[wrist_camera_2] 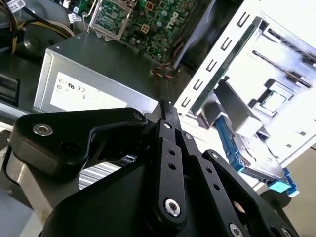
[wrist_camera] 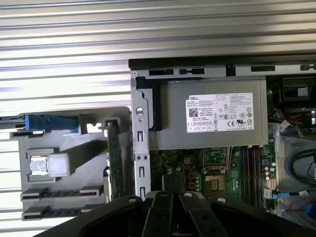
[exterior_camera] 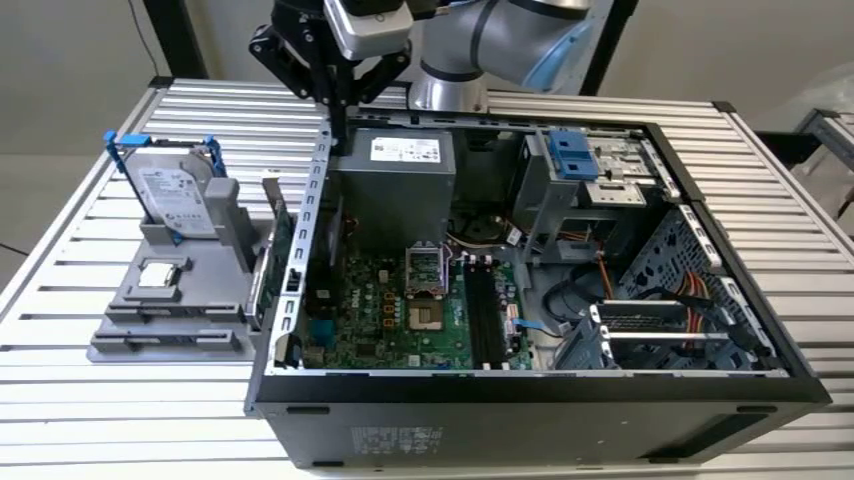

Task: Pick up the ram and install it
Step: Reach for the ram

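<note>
Green ram (wrist_camera: 114, 163) upright in grey holder (exterior_camera: 163, 345) | case wall (wrist_camera: 140, 148) beside | claw (exterior_camera: 340, 128) closed, empty

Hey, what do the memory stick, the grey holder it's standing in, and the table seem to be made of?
Memory stick: green circuit board, probably fibreglass laminate, matte, going by its thin flat edge. Grey holder: looks like matte plastic, uniform grey with blocky slots. Table: likely bare aluminium, silvery ribbed slats with a soft sheen.
</note>
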You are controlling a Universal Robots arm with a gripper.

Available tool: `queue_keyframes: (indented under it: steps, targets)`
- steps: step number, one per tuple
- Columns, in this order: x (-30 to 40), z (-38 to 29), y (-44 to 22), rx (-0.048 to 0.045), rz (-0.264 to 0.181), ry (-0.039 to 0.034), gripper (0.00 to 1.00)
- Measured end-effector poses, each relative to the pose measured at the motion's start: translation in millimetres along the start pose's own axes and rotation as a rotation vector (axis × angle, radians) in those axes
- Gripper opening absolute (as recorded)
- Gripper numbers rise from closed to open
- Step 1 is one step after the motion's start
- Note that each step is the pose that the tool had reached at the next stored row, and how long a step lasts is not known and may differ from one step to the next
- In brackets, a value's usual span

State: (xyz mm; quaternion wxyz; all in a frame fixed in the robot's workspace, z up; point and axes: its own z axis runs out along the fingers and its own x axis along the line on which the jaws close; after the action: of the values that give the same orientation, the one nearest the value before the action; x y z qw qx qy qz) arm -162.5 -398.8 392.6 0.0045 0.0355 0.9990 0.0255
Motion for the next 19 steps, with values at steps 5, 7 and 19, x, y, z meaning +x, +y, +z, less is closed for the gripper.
queue_keyframes:
  steps: [5, 7, 19]
  targets:
    - [7.3, -0.1, -0.5, 0.0001, 0.000, 0.0000, 0.00]
    - [10.2, -0.1, -0.7, 0.0000, 0.000, 0.0000, 0.00]
    - [27.9, -0.3, -2.0, 0.0000, 0.000, 0.0000, 0.00]
